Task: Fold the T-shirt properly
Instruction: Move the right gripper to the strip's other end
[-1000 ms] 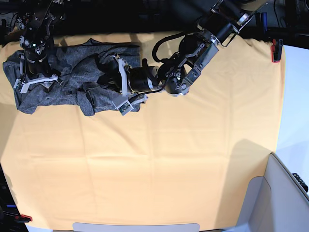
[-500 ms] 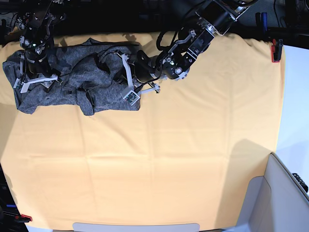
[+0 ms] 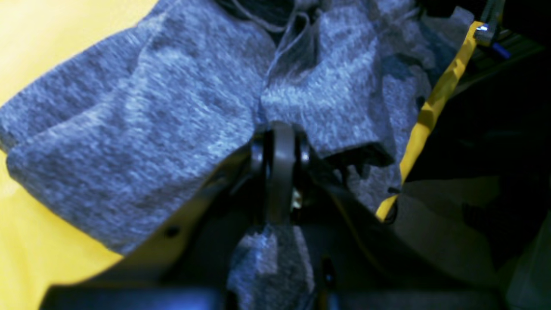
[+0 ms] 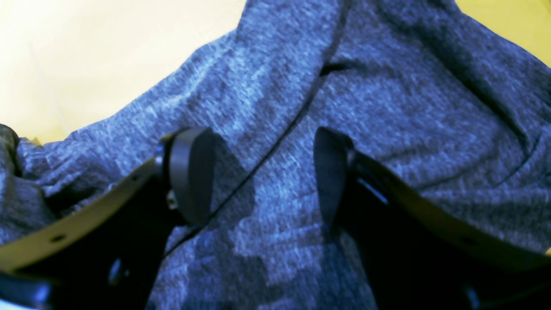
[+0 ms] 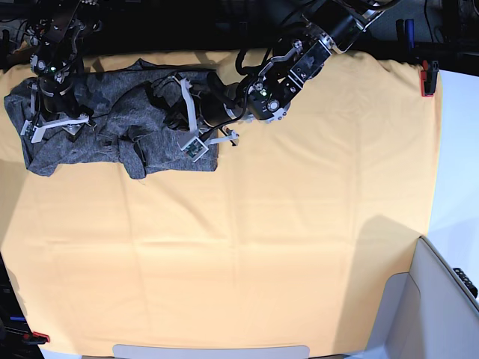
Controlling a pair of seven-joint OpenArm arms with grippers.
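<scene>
The dark grey T-shirt (image 5: 112, 123) lies crumpled at the far left of the yellow-orange table cloth (image 5: 262, 247). My left gripper (image 3: 280, 144) is shut on a bunched fold of the T-shirt (image 3: 150, 125) near the cloth's far edge. In the base view this left gripper (image 5: 171, 116) sits at the shirt's right part. My right gripper (image 4: 260, 172) stands open well above the T-shirt (image 4: 387, 99), nothing between its fingers (image 4: 189, 172). In the base view the right gripper (image 5: 54, 126) hovers over the shirt's left end.
A red clamp (image 5: 426, 78) holds the cloth at the far right edge, another red clamp (image 5: 37, 337) at the near left corner. A grey-white bin (image 5: 441, 299) stands at the near right. The left arm (image 5: 299, 60) reaches in from the back.
My left arm has come down a little, its wrist turning. The right arm has not moved.
</scene>
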